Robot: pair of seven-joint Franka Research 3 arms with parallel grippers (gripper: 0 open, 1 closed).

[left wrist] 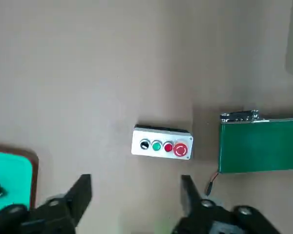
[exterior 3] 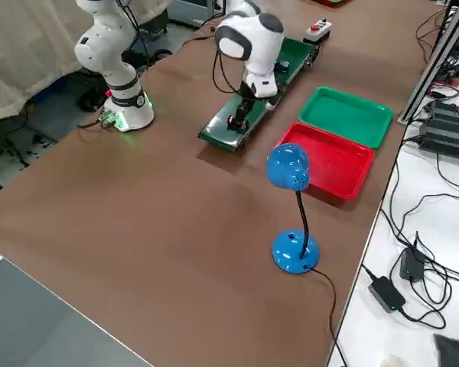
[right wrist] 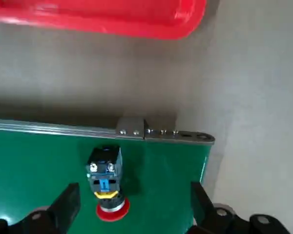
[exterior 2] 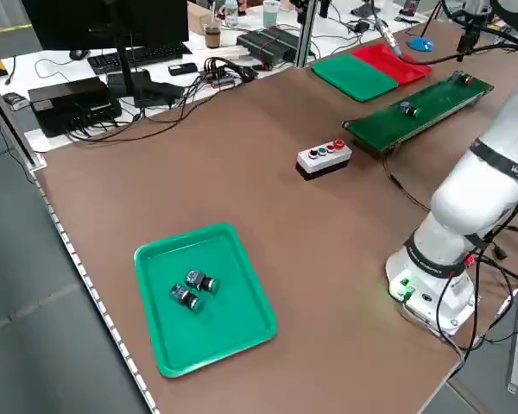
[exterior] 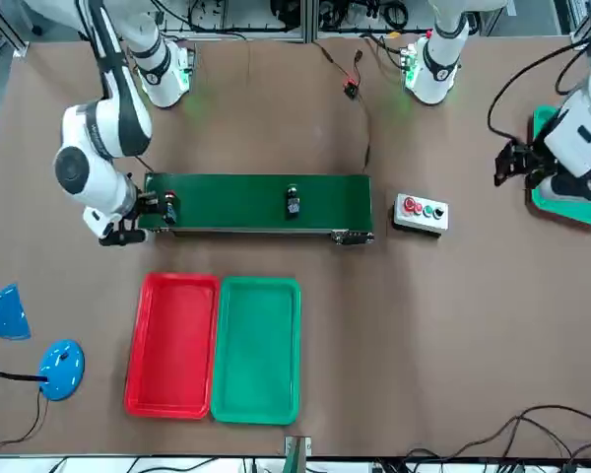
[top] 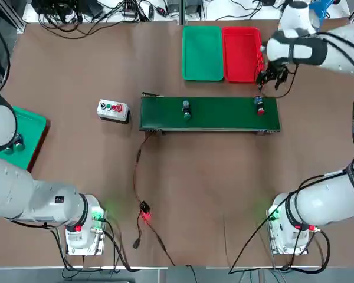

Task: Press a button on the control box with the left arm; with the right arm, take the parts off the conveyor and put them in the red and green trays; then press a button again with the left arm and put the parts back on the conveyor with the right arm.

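The control box (top: 112,110) with its row of buttons lies left of the green conveyor (top: 209,121). A red-capped part (top: 259,106) sits at the belt's right end, and a second part (top: 186,109) near its middle. My right gripper (right wrist: 134,207) hangs open just above the red-capped part (right wrist: 105,183), its fingers on either side without touching it. It also shows in the front view as the gripper on the left. My left gripper (left wrist: 136,195) is open and empty, well short of the control box (left wrist: 161,145), near the table's left edge (exterior: 512,163). Behind the belt lie the red tray (top: 242,54) and green tray (top: 202,53).
A second green tray (exterior 2: 242,319) holding two small parts (exterior 2: 194,289) sits at the table's left edge, under the left arm. A cable with a lit red plug (top: 144,213) runs from the conveyor toward me. A blue desk lamp (exterior 3: 291,206) stands to the right of the trays.
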